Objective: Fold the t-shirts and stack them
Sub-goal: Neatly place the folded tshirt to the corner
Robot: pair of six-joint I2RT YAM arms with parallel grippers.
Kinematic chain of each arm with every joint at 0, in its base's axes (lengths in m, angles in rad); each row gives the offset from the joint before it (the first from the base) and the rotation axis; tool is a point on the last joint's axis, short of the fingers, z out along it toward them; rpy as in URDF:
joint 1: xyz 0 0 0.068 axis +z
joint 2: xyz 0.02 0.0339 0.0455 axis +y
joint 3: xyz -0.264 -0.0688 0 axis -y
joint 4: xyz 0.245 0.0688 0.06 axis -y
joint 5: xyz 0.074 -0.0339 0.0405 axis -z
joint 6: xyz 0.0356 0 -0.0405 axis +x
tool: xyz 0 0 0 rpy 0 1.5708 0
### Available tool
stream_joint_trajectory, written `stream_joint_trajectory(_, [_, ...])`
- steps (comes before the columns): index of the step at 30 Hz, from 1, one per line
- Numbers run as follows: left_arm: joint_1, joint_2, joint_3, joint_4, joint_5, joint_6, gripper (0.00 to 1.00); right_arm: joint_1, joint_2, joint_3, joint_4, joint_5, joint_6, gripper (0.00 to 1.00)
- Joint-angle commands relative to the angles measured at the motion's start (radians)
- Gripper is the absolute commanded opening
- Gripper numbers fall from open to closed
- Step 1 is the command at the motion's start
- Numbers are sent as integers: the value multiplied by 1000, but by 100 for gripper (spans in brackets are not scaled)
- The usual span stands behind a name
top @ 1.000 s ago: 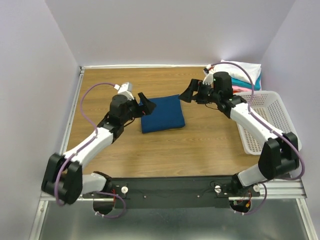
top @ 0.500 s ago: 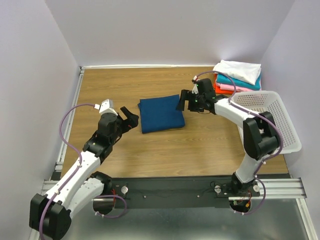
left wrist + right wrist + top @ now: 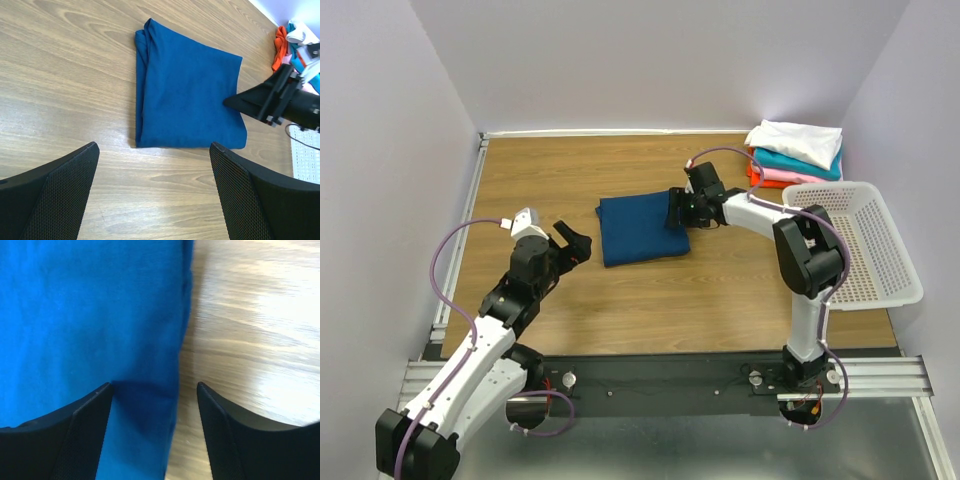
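Left arm is held well above the table (image 3: 535, 180), left gripper (image 3: 574, 245) spread wide, just short of the folded navy tee (image 3: 640, 228). Right arm bends leftward, right gripper (image 3: 676, 210) spread, straddling the tee's right edge. Other tees (image 3: 795, 150) sit stacked in the far right corner
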Motion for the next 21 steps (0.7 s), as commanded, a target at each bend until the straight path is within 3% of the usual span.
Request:
stream_joint_trajectory(1, [0,5,-11,4,-17,-1,98,36,51,50,-20,27,-14,72])
stream_joint_trajectory(4, [0,16,-11,6,-12,4,98,61,85,60,-22,62,-17,65])
stream_joint_trajectory(6, [0,17,-11,8,-11,8,98,71,99,67,-23,100,-15,54])
stream_joint_trajectory(11, [0,8,-22,18,6,10,98,114,137,68,-23,198,-47,44])
stream_joint_trajectory(15, [0,-6,-25,12,0,7,98,143,175,94,-25,268,-107,16])
stream_joint_trajectory(17, [0,-10,-25,6,-9,-2,98,151,182,114,-22,312,-165,7])
stream_joint_trajectory(21, [0,-27,-25,-11,-40,-9,98,153,176,165,-19,434,-286,1])
